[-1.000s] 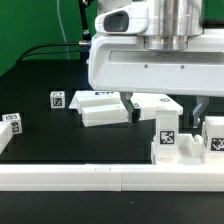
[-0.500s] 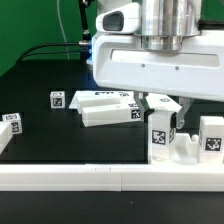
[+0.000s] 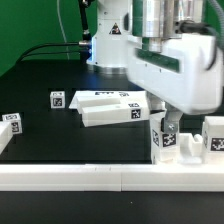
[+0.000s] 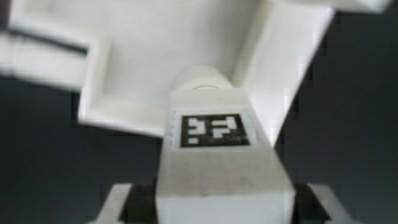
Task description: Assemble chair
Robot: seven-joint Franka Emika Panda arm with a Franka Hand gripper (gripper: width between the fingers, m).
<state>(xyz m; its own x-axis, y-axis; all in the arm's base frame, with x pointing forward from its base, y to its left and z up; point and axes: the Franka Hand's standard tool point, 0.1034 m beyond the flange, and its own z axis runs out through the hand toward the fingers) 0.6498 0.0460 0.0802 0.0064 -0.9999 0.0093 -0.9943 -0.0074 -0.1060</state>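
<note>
My gripper is shut on a white chair part, clamped on its upright post, which carries a square tag. The part stands against the long white rail at the front. A second tagged upright rises to the exterior view's right of it. In the wrist view the tagged post runs between my two fingers, which press on both of its sides; my gripper is at the frame's edge. Two more white chair parts lie together behind.
A small tagged cube sits at the exterior view's left on the black table. Another tagged white piece lies at the far left edge. The robot's base and cables stand at the back.
The jaws have closed from wide open onto the tagged post. The hand has turned in place about its upright axis, uncovering the parts behind.
</note>
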